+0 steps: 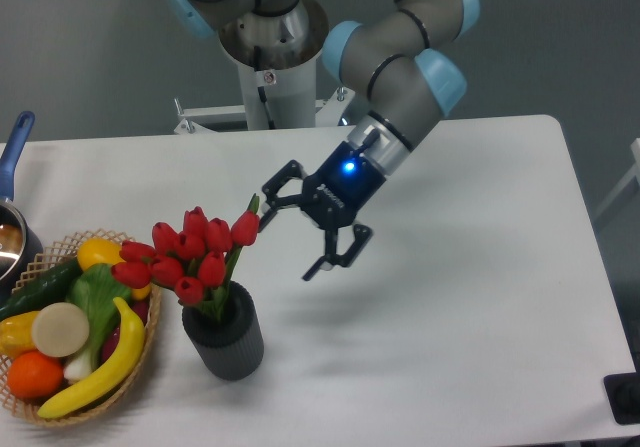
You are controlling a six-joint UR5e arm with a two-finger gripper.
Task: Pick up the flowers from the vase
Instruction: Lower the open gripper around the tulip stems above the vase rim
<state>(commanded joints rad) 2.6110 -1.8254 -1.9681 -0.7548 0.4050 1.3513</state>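
Observation:
The flowers (190, 252), a bunch of red tulip buds with green stems and a leaf, stand in the vase (225, 335), a short dark grey ribbed cylinder at the front left of the white table (450, 297). My gripper (292, 245) hangs tilted just right of the buds, its jaws spread wide and empty. One fingertip (268, 219) sits close beside the rightmost bud; the other (316, 270) is lower and further right, above the table.
A woven wicker basket (45, 262) with banana, cucumber, orange and other fruit and vegetables stands left of the vase, nearly touching it. A pot with a blue handle (15, 142) sits at the left edge. The arm's base pedestal (270, 77) rises behind the table.

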